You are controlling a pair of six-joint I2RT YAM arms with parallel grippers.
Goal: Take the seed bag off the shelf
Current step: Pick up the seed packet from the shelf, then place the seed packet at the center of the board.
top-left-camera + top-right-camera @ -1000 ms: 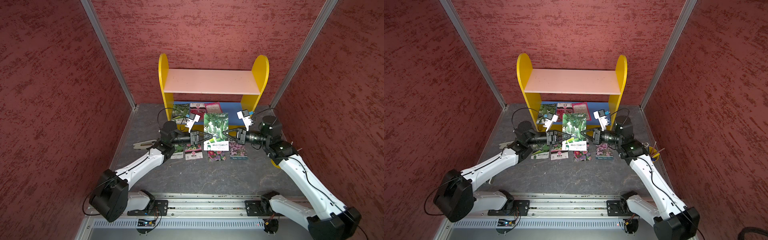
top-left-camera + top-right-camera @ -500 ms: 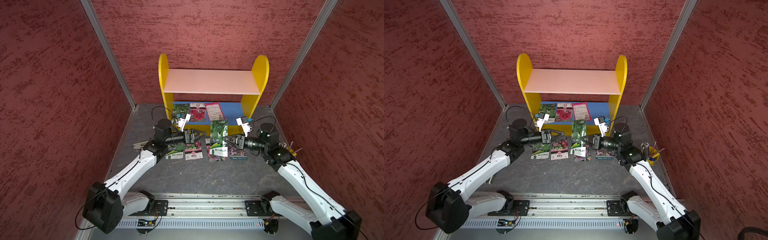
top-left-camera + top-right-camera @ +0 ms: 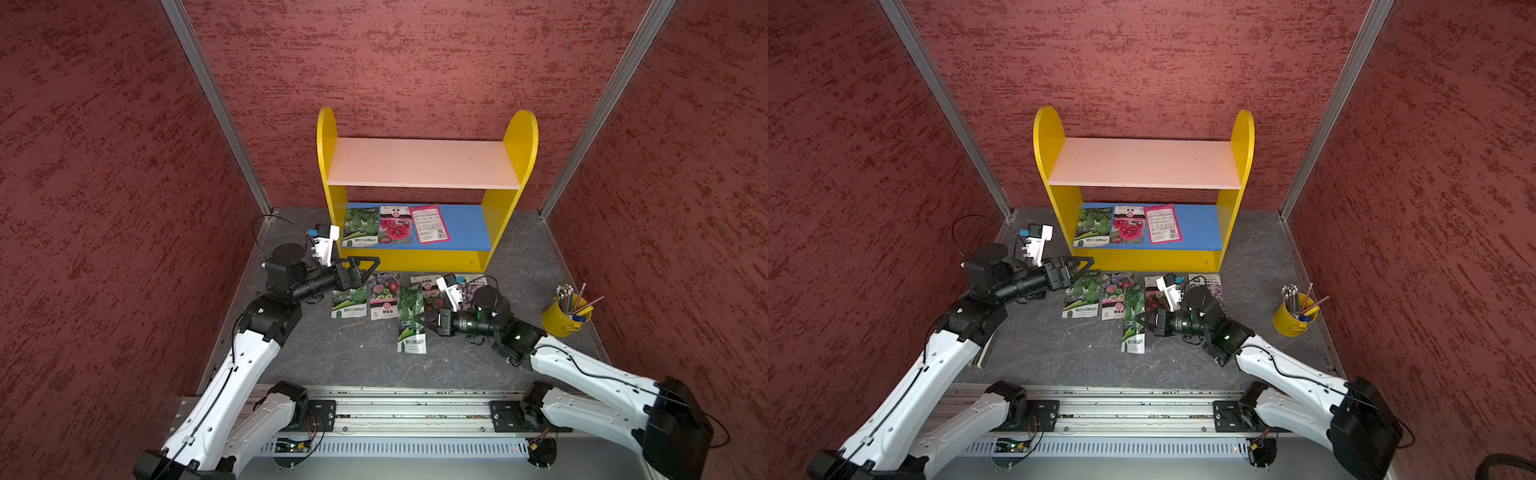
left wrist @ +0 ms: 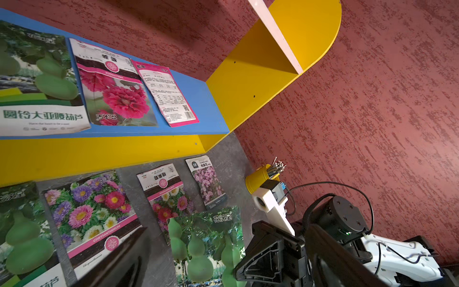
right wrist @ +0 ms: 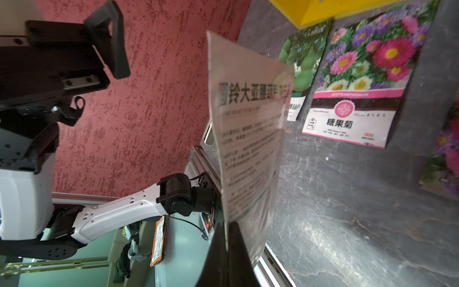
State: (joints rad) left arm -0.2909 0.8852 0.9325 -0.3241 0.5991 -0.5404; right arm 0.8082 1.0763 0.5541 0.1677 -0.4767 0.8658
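- Pinching one edge of the green gourd-print seed bag (image 3: 409, 334), the right gripper (image 3: 417, 321) holds it in front of the yellow-sided wooden shelf (image 3: 424, 162), off its boards.
- Spread and empty, the left gripper (image 3: 365, 270) hangs beside the shelf's front.
- We cannot tell whether the bag touches the grey floor (image 3: 332, 357).
- We count three seed packets (image 3: 395, 226) on the blue lower board (image 3: 465, 228), and four more flat on the floor.
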